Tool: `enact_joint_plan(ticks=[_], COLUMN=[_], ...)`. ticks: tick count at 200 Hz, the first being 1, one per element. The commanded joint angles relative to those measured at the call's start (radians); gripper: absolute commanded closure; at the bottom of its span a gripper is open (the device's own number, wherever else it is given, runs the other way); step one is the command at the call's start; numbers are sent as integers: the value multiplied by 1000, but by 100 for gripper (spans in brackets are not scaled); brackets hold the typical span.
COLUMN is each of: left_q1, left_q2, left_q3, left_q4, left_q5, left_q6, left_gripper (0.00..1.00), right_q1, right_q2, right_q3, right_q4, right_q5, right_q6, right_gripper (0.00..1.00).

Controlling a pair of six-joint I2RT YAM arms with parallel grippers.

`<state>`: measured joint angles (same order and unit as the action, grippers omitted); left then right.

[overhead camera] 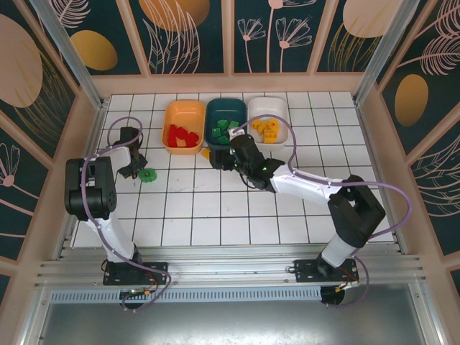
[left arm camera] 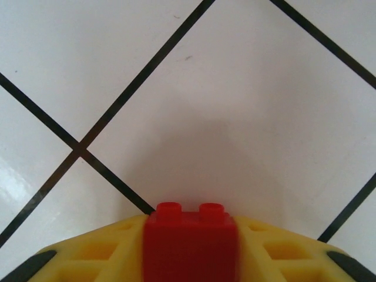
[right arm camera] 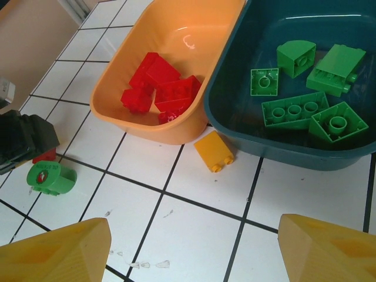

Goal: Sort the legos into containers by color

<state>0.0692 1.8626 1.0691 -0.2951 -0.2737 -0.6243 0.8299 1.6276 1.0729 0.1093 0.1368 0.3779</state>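
Note:
My left gripper (left arm camera: 189, 238) is shut on a red brick (left arm camera: 189, 244), held low over the white tiles; from above, the left gripper (overhead camera: 134, 169) hangs next to a round green piece (overhead camera: 147, 175). My right gripper (right arm camera: 194, 228) stands open above bare tile, short of a yellow-orange brick (right arm camera: 214, 151) lying on its side against the orange tray (right arm camera: 176, 41) and the teal tray (right arm camera: 232, 106). The orange tray holds several red bricks (right arm camera: 158, 88), and the teal one several green bricks (right arm camera: 305, 100). The white tray (overhead camera: 267, 103) holds yellow bricks (overhead camera: 267, 129).
The three trays sit side by side at the back of the tiled floor (overhead camera: 237, 208), near the rear wall. The round green piece (right arm camera: 51, 178) lies left of the right gripper, beside the left arm's black head (right arm camera: 23, 138). Wooden walls close in both sides.

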Motion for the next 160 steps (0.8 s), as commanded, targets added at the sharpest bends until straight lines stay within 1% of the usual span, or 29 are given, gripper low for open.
enact_joint_plan(ticks=[1,16,43,73,98,125,144,160], left_q1=[6,6,4,-3,-42,-144,-204,-235], left_q2=[12,-12,-75,-143,-203,-155,-67,0], left_q3=[-41,-49,-38,15,54,167,249,325], left_q4=[-1,2,-12,-50,-59,-57,-25,-16], left_q5=[4,7,16,89,132,212,268,300], left_q6=[-7,-10,-7,20,6,-17,-42,-49], left_gripper=[64,67,69,70,70,71,70,70], right_q1=[-5,-5,-5,-5,-5,-7,-14,-14], right_q2=[-44,-49,-51,-52,-52,-58,-69,-85], right_q3=[-22,-23,-22,-22,-25,-27,-28,-32], right_q4=[27,27,24,22,20,3,-18,-37], right_q5=[15,17,20,26,34,56,63,73], right_q6=[21,23,26,32,36,33,33,34], right_gripper=[24,24,24,25,25,25,25,25])
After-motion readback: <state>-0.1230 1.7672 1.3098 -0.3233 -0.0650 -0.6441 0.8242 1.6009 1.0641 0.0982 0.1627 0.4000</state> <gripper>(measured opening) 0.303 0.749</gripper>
